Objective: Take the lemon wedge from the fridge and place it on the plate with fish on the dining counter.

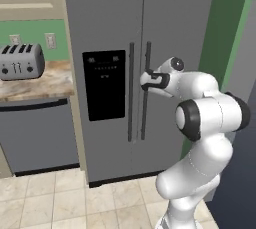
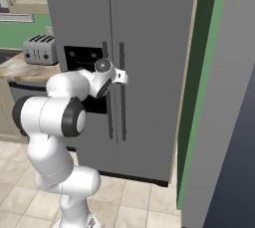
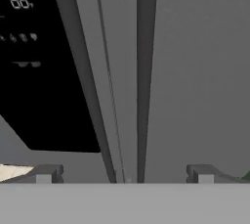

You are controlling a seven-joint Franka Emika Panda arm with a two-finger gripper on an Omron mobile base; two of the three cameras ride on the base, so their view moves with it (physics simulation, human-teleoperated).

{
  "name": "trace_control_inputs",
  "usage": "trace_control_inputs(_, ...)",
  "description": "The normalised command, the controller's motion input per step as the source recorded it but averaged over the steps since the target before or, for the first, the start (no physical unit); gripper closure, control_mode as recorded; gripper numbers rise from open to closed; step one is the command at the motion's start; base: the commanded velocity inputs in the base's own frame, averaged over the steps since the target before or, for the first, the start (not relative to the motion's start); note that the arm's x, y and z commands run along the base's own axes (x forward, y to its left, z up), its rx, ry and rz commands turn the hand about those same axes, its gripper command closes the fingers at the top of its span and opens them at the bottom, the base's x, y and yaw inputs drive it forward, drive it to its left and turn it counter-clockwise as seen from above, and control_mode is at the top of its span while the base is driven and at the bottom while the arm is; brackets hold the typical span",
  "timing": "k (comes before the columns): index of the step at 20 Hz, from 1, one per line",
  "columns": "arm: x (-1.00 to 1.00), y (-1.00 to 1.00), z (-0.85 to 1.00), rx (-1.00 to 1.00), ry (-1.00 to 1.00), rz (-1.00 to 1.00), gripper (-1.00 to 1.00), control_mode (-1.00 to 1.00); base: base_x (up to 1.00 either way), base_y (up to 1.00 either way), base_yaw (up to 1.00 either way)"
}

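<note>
Fridge (image 1: 135, 73) doors both shut; open gripper (image 3: 124, 171) is in front of the door handles (image 3: 145, 71), not clamped. Lemon retrieval and plating all remain.

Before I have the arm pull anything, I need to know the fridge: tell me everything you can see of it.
The fridge is tall, plain grey and metal-looking, with two doors, both shut. Two long dark upright handles run side by side along the middle seam. The left door carries a black dispenser panel. It stands on the tiled floor, with a counter at its left and a green wall at its right. The open pincer sits in front of the handles, not closed on either.
</note>
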Motion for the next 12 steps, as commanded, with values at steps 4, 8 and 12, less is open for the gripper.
trace_control_inputs(4,0.47,0.00,-0.06,0.00,0.00,0.00,-1.00,-1.00,0.00,0.00,0.00)
trace_control_inputs(8,0.44,-0.01,-0.13,0.00,0.00,0.00,-1.00,-1.00,0.00,0.00,0.00)
trace_control_inputs(12,0.37,-0.11,-0.15,0.00,-0.02,0.00,-1.00,-1.00,0.00,0.00,0.00)
